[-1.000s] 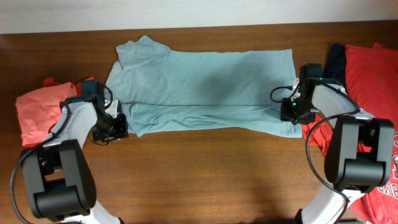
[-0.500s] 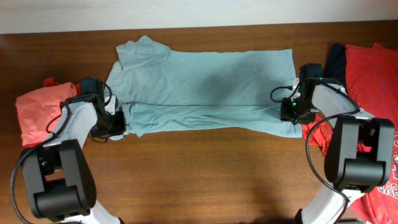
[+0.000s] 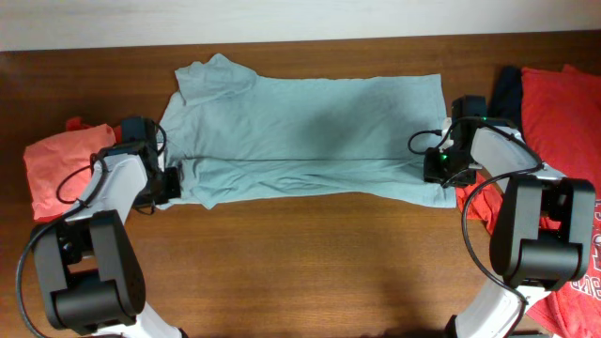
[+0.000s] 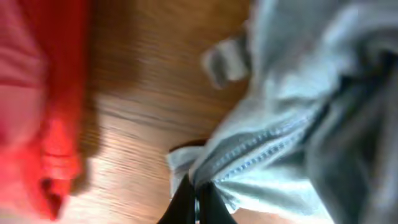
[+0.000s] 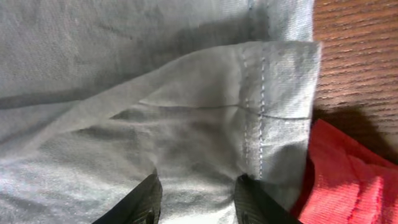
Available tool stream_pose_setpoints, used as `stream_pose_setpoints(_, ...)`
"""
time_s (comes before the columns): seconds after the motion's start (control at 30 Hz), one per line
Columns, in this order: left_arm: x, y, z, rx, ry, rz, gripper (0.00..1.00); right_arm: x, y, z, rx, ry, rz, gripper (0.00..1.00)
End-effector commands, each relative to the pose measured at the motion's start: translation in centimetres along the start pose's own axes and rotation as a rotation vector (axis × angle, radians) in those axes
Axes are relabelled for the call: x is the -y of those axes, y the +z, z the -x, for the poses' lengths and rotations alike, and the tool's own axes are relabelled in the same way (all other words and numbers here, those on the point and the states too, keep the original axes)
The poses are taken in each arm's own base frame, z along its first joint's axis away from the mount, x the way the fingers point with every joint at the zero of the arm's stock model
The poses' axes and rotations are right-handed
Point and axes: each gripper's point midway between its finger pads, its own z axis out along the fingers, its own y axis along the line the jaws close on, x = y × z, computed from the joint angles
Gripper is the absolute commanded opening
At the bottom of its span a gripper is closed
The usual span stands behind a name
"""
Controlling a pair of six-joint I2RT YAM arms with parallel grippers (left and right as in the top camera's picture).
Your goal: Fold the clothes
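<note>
1. Workpiece: a pale blue T-shirt (image 3: 310, 122) lies spread sideways on the wooden table (image 3: 310, 272), spanning the gap between the 2 grippers. Its sleeve end is at the left gripper and its bottom hem at the right gripper.

2. Left gripper (image 3: 172, 184): in the left wrist view the left gripper (image 4: 196, 198) has its jaws closed to a narrow pinch on a stitched edge of the shirt. Cloth bunches just ahead of the tips. An orange-red garment (image 3: 56, 164) lies outboard of this gripper, apart from the shirt.

3. Right gripper (image 3: 438, 167): in the right wrist view the fingers (image 5: 144, 200) are partly open. The shirt's stitched hem corner (image 5: 258, 112) lies flat ahead of them, and cloth lies between them. Nothing appears clamped. A red garment (image 5: 348, 180) lies beside the hem, outboard of the fingers.

4. Progress: a straight line runs along the shirt between the 2 grippers, and the right wrist view shows 1 layer lying over another. The first lengthwise fold therefore looks laid, or nearly so. The sleeve end looks rumpled and not yet squared.

5. Remaining: judged from the layout, smoothing of this fold, further folds to make the shirt compact, then the other garments. These include the red garment (image 3: 563, 103) and a dark garment (image 3: 507, 89) outboard of the right gripper.
</note>
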Motion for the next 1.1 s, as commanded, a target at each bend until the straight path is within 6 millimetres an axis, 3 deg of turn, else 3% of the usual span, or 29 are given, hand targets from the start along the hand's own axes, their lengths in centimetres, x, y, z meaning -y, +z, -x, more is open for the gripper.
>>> stream_pose_setpoints(0.0,-3.1,-0.1,0.8,0.043,-0.072,0.158,0.04,0.3,2.4,-1.7,-0.083,0.009,-0.001,0.43)
stream_pose_setpoints(0.27,-3.3,-0.1,0.5,0.031,-0.099,0.168,0.34,0.3,2.4,-1.7,-0.083,0.009,-0.001,0.43)
stream_pose_setpoints(0.4,-2.2,-0.6,-0.4,-0.017,-0.086,0.098,0.35,0.3,2.4,-1.7,-0.082,0.009,-0.001,0.43)
stream_pose_setpoints(0.57,-0.1,-3.9,1.0,0.005,-0.087,-0.044,0.44,0.3,2.4,-1.7,-0.082,0.009,-0.001,0.43)
stream_pose_setpoints(0.67,0.0,-6.2,2.6,0.076,-0.087,-0.052,0.56,0.3,2.4,-1.7,-0.082,0.009,-0.001,0.43)
stream_pose_setpoints(0.8,0.0,-7.5,3.4,0.123,-0.09,-0.064,0.57,0.3,2.4,-1.7,-0.083,0.009,-0.001,0.44)
stream_pose_setpoints(1.07,3.8,-5.6,1.2,0.031,-0.02,-0.149,0.57,0.3,2.4,-1.7,-0.083,0.009,-0.001,0.44)
